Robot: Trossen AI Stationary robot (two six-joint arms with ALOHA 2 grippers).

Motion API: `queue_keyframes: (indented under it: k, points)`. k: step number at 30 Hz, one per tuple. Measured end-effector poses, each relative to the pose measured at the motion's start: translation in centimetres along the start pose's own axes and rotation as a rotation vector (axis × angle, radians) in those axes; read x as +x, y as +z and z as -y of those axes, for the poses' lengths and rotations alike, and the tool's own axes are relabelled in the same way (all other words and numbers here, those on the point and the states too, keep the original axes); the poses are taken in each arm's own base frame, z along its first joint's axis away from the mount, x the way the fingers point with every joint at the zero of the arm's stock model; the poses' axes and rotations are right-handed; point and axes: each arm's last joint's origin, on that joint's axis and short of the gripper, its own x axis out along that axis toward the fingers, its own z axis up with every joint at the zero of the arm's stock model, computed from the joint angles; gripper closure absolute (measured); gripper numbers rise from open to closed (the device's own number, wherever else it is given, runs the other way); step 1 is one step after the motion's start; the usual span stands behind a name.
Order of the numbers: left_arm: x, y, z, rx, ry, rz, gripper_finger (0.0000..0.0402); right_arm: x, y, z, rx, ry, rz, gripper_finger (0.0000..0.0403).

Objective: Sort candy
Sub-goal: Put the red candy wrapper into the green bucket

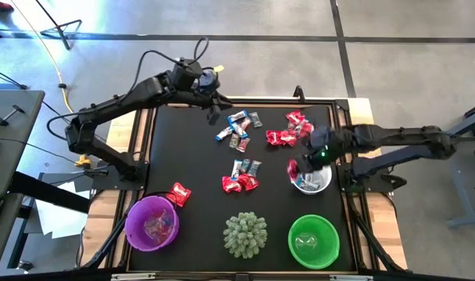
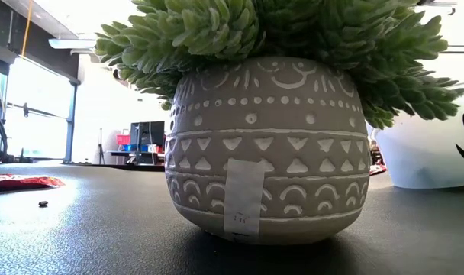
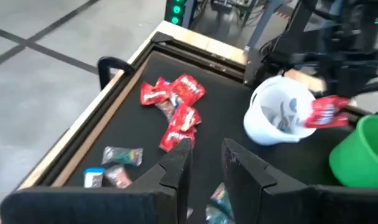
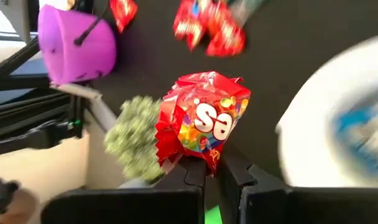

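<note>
Right gripper (image 4: 212,167) pinches red candy (image 4: 204,121) beside white bowl (image 4: 326,118).

Red candy (image 4: 204,121), purple bowl (image 1: 151,222), green bowl (image 1: 313,241).
</note>
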Motion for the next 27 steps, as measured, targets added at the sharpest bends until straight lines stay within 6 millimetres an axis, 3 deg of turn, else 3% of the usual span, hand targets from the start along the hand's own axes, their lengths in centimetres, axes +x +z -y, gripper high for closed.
queue_keyframes:
  k: [5,12,19,23,27]
  points:
    - [-2.5,0.0,-0.3,0.047,0.07,0.008,0.0328,1.6,-3.6,-1.6,0.114,0.017,-0.052,0.0398]
    - [-5.8,0.4,-0.7,0.074,0.228,0.07,0.0328,5.7,-9.6,-3.7,0.25,0.02,-0.215,0.0398]
    - [-7.5,0.5,-0.5,0.077,0.24,0.115,0.0328,8.6,-14.5,-3.9,0.354,-0.052,-0.359,0.0398]
    - [-7.6,0.5,-0.4,0.078,0.237,0.116,0.0328,9.0,-15.9,-3.4,0.365,-0.093,-0.359,0.0398]
    - [-7.6,0.5,-0.4,0.073,0.235,0.109,0.0328,8.7,-15.9,-3.6,0.345,-0.03,-0.27,0.0398]
